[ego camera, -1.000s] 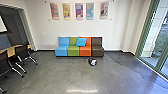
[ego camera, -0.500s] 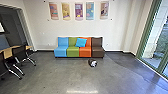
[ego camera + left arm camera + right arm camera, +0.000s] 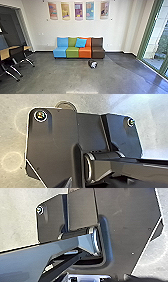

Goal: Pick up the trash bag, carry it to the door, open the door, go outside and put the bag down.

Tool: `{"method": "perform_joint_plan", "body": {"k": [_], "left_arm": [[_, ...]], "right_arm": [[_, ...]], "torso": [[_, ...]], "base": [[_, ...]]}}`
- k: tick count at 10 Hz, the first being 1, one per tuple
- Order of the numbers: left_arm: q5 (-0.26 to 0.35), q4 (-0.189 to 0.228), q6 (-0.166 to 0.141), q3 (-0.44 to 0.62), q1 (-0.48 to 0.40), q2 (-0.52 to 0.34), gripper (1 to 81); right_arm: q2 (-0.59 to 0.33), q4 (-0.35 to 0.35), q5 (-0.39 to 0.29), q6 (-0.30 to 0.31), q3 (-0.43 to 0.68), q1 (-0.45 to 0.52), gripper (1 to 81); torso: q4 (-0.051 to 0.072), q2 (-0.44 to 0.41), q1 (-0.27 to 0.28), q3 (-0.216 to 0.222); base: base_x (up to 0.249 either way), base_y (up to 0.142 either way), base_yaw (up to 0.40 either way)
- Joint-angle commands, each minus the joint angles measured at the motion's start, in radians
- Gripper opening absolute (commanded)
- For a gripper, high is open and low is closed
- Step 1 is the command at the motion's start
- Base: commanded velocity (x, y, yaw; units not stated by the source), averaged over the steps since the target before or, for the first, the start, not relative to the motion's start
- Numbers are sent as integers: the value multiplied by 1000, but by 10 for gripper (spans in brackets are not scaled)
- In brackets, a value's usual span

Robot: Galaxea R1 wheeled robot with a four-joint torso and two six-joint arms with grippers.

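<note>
Grippers of unclear opening and hold, trash bag point(image 3: 92, 64) on floor point(image 3: 55, 77) slightly nearer than before.

A smooth gray concrete floor point(image 3: 55, 72). Near its far edge stands a low armless sofa point(image 3: 72, 52) with blue, green, orange and brown seats. In front of the brown and orange seats, apart from the sofa, lies a small black-and-white trash bag point(image 3: 93, 64). Dark metal-legged chairs point(image 3: 17, 53) stand along the floor's left edge.

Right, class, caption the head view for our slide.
Trash bag on the grey floor, before a four-coloured sofa.
</note>
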Motion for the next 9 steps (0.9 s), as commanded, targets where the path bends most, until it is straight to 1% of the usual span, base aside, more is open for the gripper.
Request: {"method": "perform_joint_plan", "body": {"k": [1,9], "left_arm": [[52,13,9,2,-45,0,811],[52,14,9,5,-45,0,811]], "right_arm": [[6,-20,-67,-12,8,31,811],[6,-26,-69,-12,8,28,811]], "torso": [[0,0,0,0],[0,0,0,0]], "base": [[145,0,0],[147,0,0]]}}
